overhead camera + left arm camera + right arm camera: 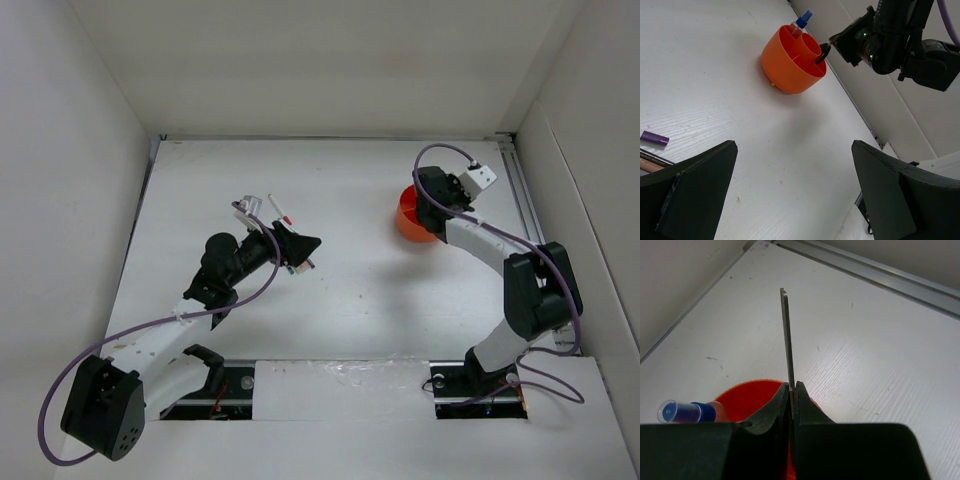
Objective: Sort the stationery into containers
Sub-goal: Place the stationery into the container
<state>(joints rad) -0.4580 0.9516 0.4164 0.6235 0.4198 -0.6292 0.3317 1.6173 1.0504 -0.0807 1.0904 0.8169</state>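
Scissors [787, 340] pinched between right jaws, over tub [747, 396].

Top view down on whole table [350, 300], left wrist sees orange tub [785, 70] from afar, right wrist close above it

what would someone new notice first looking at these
The bright orange tub at the right rear of the table, a blue-capped bottle poking out of it. Right above it, the right gripper is shut on the scissors by their thin blade. Mid-table, the left gripper stands wide open near a purple marker.
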